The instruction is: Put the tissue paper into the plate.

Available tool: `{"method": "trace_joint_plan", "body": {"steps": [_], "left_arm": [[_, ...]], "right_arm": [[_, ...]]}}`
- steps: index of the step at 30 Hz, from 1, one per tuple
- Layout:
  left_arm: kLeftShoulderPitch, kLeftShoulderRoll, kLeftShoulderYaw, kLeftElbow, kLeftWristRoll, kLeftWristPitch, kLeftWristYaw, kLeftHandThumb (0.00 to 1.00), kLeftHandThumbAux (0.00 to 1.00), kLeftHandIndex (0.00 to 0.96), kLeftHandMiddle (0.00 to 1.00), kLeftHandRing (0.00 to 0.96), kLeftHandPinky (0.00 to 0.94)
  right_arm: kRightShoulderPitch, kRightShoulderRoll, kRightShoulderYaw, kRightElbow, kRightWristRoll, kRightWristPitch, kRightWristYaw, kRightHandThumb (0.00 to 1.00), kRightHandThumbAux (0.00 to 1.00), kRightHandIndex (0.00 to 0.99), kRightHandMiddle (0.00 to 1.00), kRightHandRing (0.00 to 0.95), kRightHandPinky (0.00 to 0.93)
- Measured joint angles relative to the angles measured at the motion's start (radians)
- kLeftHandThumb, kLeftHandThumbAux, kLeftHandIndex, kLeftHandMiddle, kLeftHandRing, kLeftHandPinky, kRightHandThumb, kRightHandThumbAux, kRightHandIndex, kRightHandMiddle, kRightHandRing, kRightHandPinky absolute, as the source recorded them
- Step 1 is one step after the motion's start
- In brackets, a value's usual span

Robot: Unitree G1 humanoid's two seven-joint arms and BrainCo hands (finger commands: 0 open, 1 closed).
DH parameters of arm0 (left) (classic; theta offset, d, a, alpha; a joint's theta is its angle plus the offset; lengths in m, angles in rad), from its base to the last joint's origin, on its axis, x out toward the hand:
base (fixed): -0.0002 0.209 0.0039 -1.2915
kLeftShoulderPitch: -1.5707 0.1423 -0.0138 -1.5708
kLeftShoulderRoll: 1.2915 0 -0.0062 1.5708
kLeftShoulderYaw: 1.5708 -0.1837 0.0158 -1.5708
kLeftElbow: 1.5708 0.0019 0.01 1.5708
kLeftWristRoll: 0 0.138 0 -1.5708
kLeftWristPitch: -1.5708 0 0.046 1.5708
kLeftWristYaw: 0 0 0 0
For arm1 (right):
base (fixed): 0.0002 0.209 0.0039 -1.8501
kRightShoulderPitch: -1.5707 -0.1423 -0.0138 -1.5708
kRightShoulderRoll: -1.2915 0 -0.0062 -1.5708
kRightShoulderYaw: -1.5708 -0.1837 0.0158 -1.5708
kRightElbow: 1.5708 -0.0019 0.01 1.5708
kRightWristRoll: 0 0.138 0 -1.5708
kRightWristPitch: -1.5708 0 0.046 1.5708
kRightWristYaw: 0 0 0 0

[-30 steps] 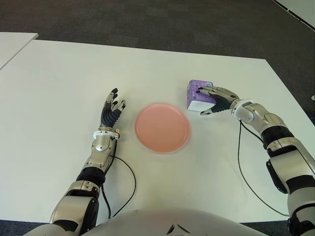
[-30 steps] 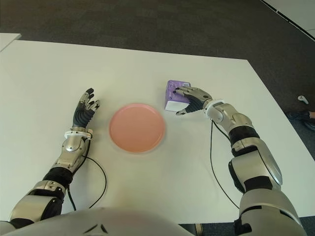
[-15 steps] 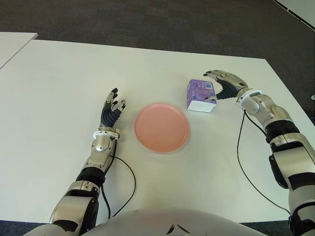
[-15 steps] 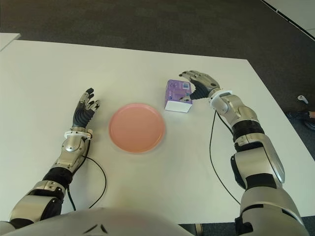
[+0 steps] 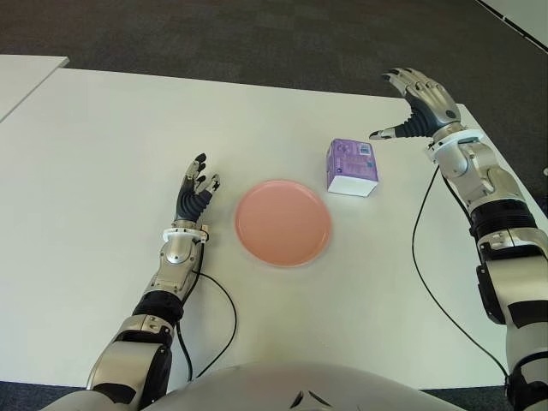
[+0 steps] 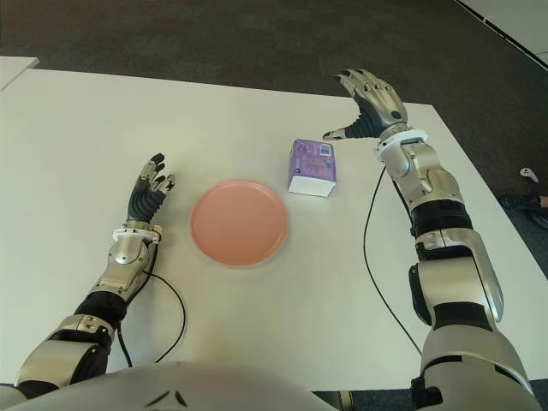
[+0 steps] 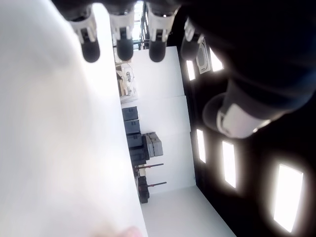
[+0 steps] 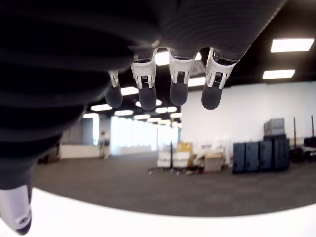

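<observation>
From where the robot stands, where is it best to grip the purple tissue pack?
Probably across the two broad upright faces of the tissue pack, coming from above with the open right hand, which is nearest. The pack stands on edge, right of the plate.

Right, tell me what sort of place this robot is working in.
Probably a large open-plan office or lab hall. The big white table stands on dark grey carpet, and the right wrist view shows rows of ceiling light panels and stacked dark equipment cases along a white wall.
</observation>
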Motion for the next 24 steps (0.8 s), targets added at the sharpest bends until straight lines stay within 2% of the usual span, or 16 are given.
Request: {"method": "trace_joint_plan", "body": {"steps": [5, 12, 19, 24], "left_arm": [[0.004, 0.0, 0.001, -0.005, -0.002, 0.002, 0.0, 0.001, 0.553, 0.0, 0.0, 0.0, 0.0], [0.009, -0.002, 0.002, -0.023, -0.003, 0.027, 0.0, 0.0, 0.545, 0.0, 0.0, 0.0, 0.0], [0.017, -0.005, 0.002, -0.044, -0.003, 0.05, 0.0, 0.0, 0.524, 0.0, 0.0, 0.0, 0.0], [0.022, -0.008, 0.0, -0.06, -0.003, 0.064, 0.0, 0.0, 0.523, 0.0, 0.0, 0.0, 0.0]], "right_arm": [[-0.019, 0.008, -0.028, 0.027, 0.025, 0.029, -0.007, 0.235, 0.632, 0.0, 0.0, 0.0, 0.006], [-0.044, 0.033, -0.04, 0.074, 0.034, 0.055, -0.02, 0.225, 0.627, 0.0, 0.0, 0.0, 0.0], [-0.072, 0.085, 0.01, 0.17, 0.007, 0.06, -0.069, 0.17, 0.595, 0.0, 0.0, 0.0, 0.0], [-0.072, 0.1, 0.056, 0.206, -0.011, 0.034, -0.054, 0.161, 0.594, 0.0, 0.0, 0.0, 0.0]]}}
